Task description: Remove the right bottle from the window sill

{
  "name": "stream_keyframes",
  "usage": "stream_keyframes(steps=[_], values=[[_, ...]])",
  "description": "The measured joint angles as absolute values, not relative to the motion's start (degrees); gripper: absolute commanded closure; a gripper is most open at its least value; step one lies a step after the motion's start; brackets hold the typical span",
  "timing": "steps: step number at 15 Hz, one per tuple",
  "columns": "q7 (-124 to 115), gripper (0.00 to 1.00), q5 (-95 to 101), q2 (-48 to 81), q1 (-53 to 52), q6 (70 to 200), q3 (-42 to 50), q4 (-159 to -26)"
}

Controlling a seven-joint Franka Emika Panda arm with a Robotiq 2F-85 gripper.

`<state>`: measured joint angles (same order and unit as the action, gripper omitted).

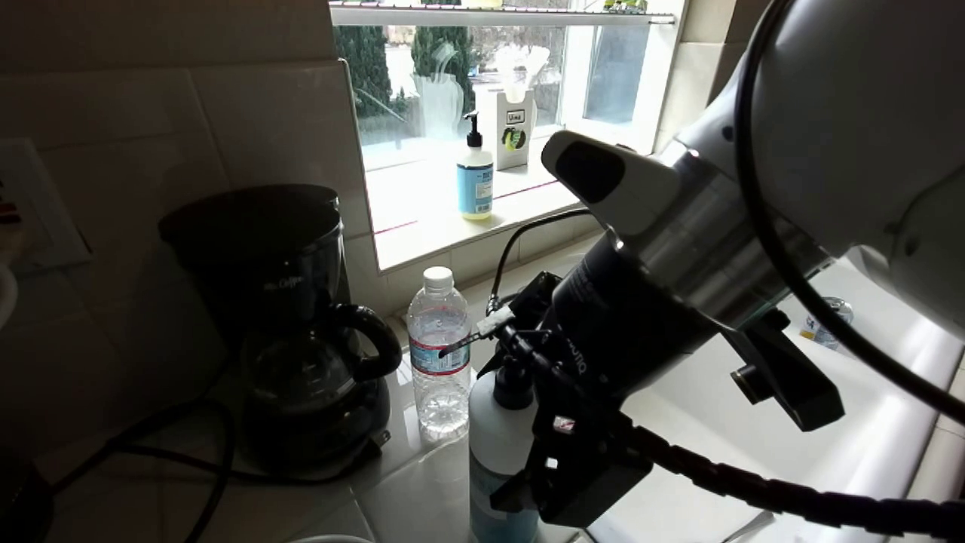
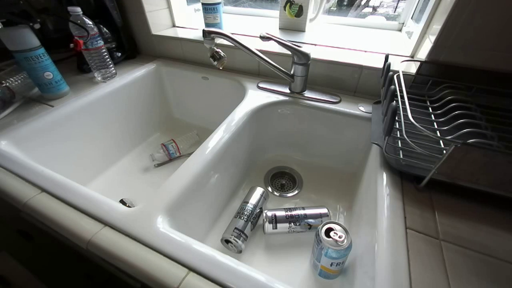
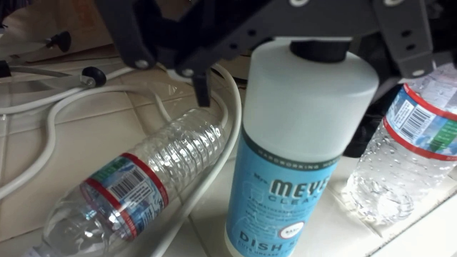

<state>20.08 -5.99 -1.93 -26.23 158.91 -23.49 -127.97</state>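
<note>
While the jaws are hanging spread about it, the dish-soap bottle [image 3: 285, 150] is standing on the surface [image 3: 100, 135], near the edge along the sink [image 2: 212, 148], below the window sill [image 1: 411, 245].

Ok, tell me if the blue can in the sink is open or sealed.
Open: in an exterior view, the blue can shows a dark mouth beside its tab.
</note>
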Motion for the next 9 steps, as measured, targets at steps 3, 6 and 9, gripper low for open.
stream_keyframes(steps=[3, 6, 9], values=[[18.10, 0.00, -5.31, -2.86, -26.31, 158.91, -23.75, -127.97], [14.52, 0.00, -2.22, -4.45, -26.33, 158.83, -24.36, -127.97], [8.38, 0.00, 3.65, -6.92, -26.13, 158.19, -24.85, -128.19]])
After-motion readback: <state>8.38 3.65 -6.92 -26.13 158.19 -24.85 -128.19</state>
